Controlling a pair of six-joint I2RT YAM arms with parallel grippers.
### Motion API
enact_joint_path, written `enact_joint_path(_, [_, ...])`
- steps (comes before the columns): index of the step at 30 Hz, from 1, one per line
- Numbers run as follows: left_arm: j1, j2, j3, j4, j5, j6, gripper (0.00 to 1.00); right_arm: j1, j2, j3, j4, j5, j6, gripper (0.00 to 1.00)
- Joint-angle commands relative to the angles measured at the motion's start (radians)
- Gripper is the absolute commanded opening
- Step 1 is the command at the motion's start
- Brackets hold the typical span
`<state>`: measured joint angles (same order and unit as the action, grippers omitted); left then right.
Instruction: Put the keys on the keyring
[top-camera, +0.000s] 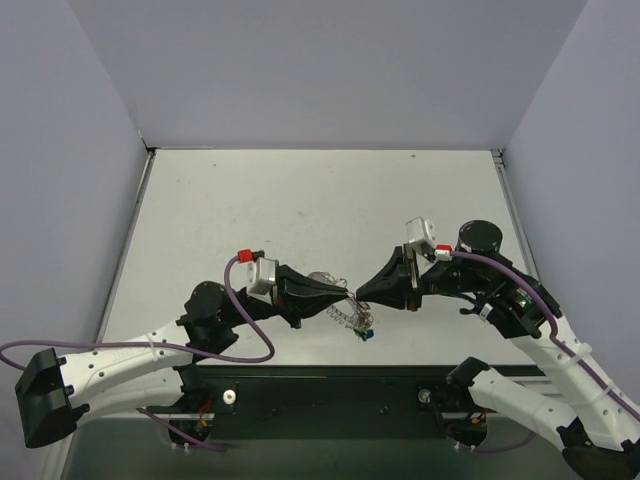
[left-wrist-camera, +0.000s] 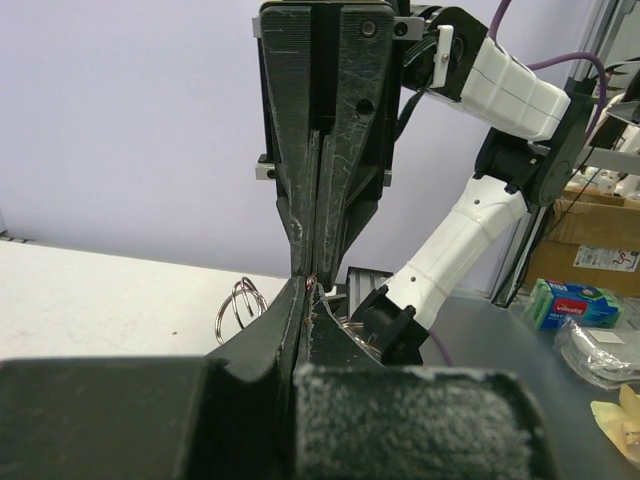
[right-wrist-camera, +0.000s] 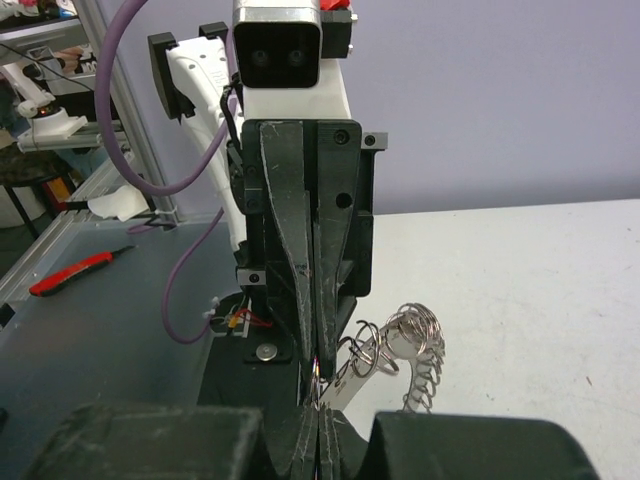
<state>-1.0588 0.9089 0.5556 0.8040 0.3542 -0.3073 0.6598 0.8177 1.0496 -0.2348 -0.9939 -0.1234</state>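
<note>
Left gripper (top-camera: 349, 293): fingers pressed flat together, tip to tip with the right gripper (top-camera: 359, 292), whose fingers also sit closed; what either one pinches is hidden at the tips. Keyring (top-camera: 340, 309) just beside and below that meeting point, near the front of the table (top-camera: 300, 200): bright silver wire, looped rings trailing a loose scalloped coil. Keys (top-camera: 365, 331) bunched at its right end, green and blue heads showing.

Two arms of white shells and black joints are seen: the left arm (top-camera: 110, 362) at lower left, the right arm (top-camera: 575, 375) at lower right. A purple cable (top-camera: 228, 287) is routed along each. Silver wrist cameras (top-camera: 265, 273) are edged with red tabs (top-camera: 243, 254). Black, scuffed fingers (right-wrist-camera: 285, 220) are fastened with screws (right-wrist-camera: 343, 133).
</note>
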Motion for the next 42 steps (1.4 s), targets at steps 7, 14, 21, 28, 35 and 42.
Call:
enact_joint_path(7, [0.003,-0.011,0.038,0.107,0.006,-0.013,0.00,-0.003,0.012,0.041,0.019,-0.068,-0.012,0.00])
enact_joint_path(14, [0.003,-0.013,0.036,0.138,0.017,-0.021,0.00,-0.003,0.040,0.033,-0.020,-0.075,-0.042,0.00])
enact_joint_path(21, [0.002,-0.011,0.040,0.159,0.023,-0.023,0.00,-0.003,0.067,0.024,-0.052,-0.081,-0.065,0.00])
enact_joint_path(28, [0.003,-0.005,0.043,0.192,0.028,-0.035,0.00,-0.003,0.081,0.016,-0.090,-0.072,-0.099,0.00])
enact_joint_path(35, [0.003,-0.007,0.046,0.204,0.034,-0.044,0.00,-0.003,0.092,0.012,-0.112,-0.058,-0.119,0.02])
enact_joint_path(42, [0.002,-0.002,0.035,0.184,0.019,-0.041,0.00,-0.003,0.049,-0.003,-0.116,0.007,-0.131,0.36])
